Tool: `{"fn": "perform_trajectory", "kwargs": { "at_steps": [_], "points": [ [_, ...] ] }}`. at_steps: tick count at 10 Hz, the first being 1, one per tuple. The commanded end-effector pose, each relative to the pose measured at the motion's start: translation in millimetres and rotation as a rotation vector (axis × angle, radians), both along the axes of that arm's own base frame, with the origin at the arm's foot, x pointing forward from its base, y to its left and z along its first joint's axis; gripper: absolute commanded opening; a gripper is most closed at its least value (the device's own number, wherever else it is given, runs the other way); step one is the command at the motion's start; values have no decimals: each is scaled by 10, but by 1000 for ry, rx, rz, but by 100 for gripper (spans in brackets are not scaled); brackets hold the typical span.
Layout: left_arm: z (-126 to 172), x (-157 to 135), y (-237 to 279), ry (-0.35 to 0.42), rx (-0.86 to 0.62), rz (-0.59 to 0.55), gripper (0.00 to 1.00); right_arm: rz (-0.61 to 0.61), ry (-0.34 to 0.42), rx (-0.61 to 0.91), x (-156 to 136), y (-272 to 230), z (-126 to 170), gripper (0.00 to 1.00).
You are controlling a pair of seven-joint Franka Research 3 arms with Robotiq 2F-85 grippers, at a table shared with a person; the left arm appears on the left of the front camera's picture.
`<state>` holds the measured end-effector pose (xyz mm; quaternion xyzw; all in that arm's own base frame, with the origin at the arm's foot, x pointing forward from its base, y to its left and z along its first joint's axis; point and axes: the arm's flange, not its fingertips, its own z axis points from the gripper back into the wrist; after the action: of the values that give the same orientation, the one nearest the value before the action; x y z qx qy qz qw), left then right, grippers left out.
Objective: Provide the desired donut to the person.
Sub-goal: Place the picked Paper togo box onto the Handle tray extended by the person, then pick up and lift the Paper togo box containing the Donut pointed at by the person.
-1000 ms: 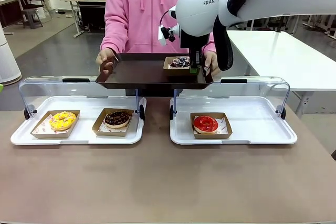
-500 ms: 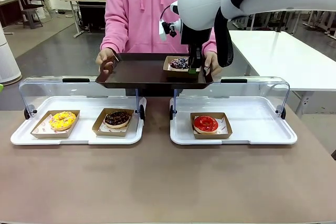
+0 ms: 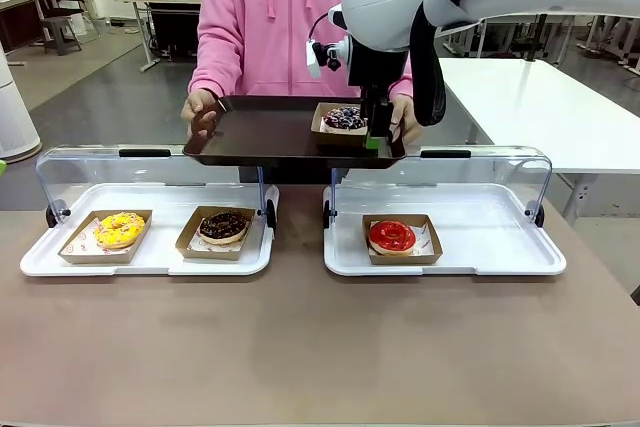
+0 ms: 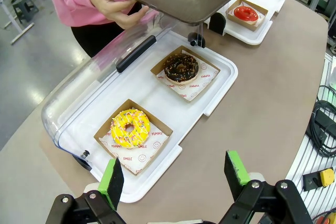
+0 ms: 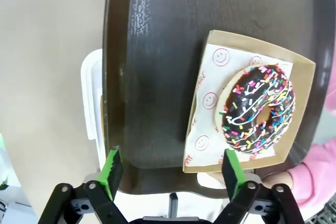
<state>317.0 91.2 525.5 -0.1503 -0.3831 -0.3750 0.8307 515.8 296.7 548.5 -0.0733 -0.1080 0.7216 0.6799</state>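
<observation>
Brown tray (image 3: 260, 139), upper centre, held by person (image 3: 262, 17) | sprinkled donut (image 3: 343, 117) on it, right end | right gripper (image 5: 170, 165) spread, empty, above tray edge | left gripper (image 4: 176, 174) spread, empty | next: lift straight up, avoid nudging tray

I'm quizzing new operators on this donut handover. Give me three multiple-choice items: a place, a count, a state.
1. The chocolate donut with coloured sprinkles lies: A) on the dark brown tray the person holds; B) in the right white tray; C) on the bare table.
2. Donuts in the left white plastic tray: A) one; B) two; C) three.
3. The robot's right hand is: A) shut on the box; B) open above the brown tray; C) shut on nothing.
Key: 1A, its brown cardboard box sits on the held tray; 2B, a yellow donut and a dark chocolate donut; 3B, its green pads stand wide apart.
</observation>
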Motion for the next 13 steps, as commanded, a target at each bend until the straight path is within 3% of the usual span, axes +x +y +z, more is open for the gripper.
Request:
{"fn": "perform_trajectory", "kwargs": {
  "at_steps": [1, 4, 5, 6, 13],
  "points": [
    [-9, 3, 24, -4, -10, -4, 100, 25, 31, 8, -44, -44, 36, 100],
    [-9, 3, 24, -4, -10, -4, 100, 17, 42, 6, -57, -26, 72, 100],
    [-9, 3, 24, -4, -10, -4, 100, -15, 95, -29, -83, -24, 124, 100],
    [-9, 3, 24, -4, -10, -4, 100, 4, 15, -11, -39, 3, 22, 100],
    [-9, 3, 24, -4, -10, -4, 100, 4, 15, -11, -39, 3, 22, 100]
  ]
}}
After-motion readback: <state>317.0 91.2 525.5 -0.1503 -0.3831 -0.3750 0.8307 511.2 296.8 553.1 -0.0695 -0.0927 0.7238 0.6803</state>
